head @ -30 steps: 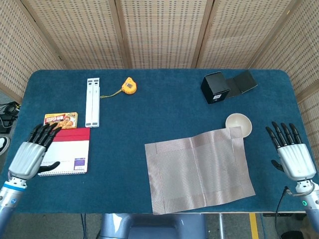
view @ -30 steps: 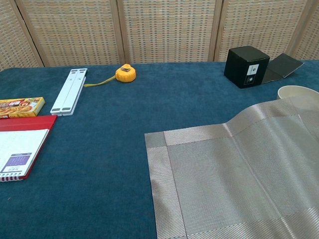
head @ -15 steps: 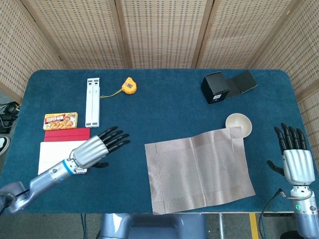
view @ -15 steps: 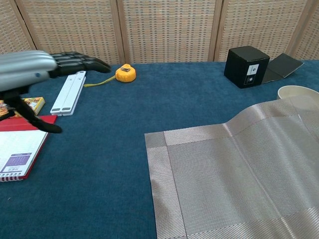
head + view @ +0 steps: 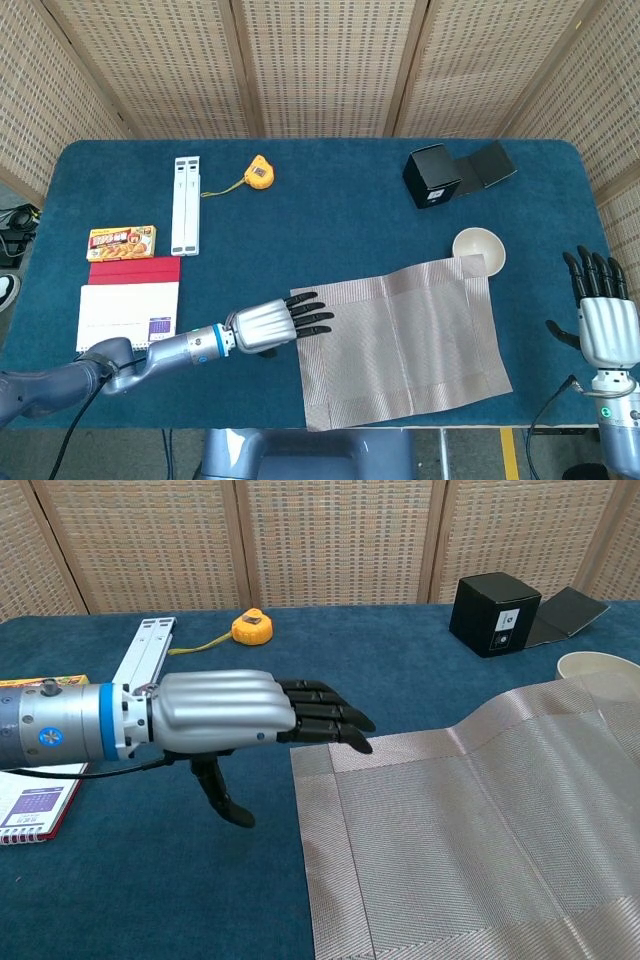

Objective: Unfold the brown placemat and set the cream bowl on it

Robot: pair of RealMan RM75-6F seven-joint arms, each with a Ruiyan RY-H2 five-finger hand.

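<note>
left hand (image 5: 272,324) has swept from the notebook (image 5: 128,312) to the brown placemat (image 5: 400,340) edge, flat and empty; right hand (image 5: 600,320) idles spread; cream bowl (image 5: 478,248) sits off-mat, touching its far corner.

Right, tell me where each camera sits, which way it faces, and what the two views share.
Head view: high above the near table edge, looking down on the table; shows the left hand, its arm, and the right hand.
Chest view: low at the near edge, facing the far screens; shows only the left hand.
Shared: left hand, placemat, bowl, black box, tape measure.
</note>
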